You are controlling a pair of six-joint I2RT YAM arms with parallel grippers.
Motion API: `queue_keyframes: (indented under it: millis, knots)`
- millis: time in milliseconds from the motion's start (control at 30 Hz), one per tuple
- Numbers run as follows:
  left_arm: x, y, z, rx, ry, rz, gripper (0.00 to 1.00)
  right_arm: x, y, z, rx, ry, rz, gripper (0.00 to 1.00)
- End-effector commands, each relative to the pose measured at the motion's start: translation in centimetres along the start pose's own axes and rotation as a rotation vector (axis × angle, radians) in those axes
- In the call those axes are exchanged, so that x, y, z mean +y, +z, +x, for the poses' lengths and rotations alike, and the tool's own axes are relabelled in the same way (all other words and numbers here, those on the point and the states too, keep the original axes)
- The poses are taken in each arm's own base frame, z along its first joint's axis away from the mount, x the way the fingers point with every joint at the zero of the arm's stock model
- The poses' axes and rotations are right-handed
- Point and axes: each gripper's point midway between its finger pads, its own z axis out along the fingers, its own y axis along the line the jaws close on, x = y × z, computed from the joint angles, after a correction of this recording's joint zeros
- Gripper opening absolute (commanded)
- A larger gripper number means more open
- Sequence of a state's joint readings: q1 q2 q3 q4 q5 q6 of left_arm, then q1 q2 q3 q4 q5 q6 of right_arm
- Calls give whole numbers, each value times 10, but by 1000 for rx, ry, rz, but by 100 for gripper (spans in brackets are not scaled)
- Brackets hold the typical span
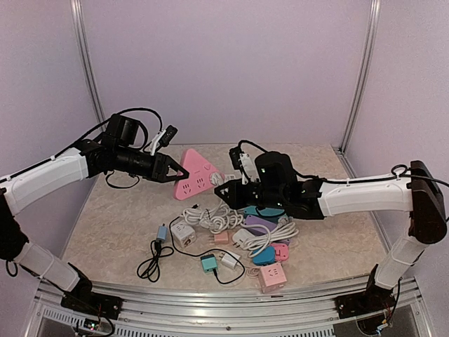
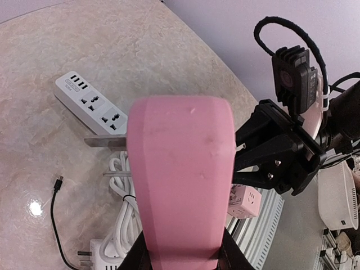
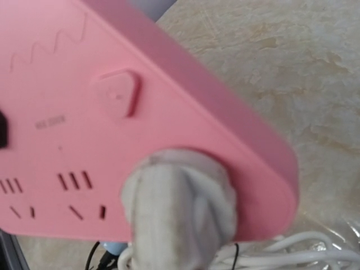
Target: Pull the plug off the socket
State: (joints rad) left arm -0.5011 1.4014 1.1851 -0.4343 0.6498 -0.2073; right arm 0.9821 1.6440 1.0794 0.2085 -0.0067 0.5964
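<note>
Grips: left end effector [image 1: 176, 173], one pink socket [image 1: 197, 171] | right end effector [image 1: 223, 189], one plug [image 3: 177, 209]

Matt pink plastic socket [image 3: 84, 112] — dull white plug [image 3: 180, 214] — glossy stone-look tabletop [image 2: 84, 45]

Left arm [image 1: 56, 172] reaching right, left end effector [image 1: 174, 170] clamped; right arm [image 1: 358, 196] reaching left, right end effector [image 1: 220, 188] pinched tight.

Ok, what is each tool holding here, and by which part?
The left tool grips the pink power strip by the middle of one edge. The right tool looks closed on the white plug seated at one corner.
</note>
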Motion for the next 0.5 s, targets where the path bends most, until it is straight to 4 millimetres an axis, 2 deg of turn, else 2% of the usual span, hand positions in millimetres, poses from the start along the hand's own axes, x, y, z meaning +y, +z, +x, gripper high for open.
queue_keyframes:
  millis: [0, 233, 467]
  knots:
    - [-2, -11, -27, -76, 63, -18, 0, -10, -9, -13, -26, -2, 83, 0]
    - [13, -14, -29, -90, 16, -60, 0, -2, -7, -10, -25, -128, 234, 0]
    - [29, -18, -32, -103, -37, -87, 0, 9, 8, 9, 33, -263, 373, 0]
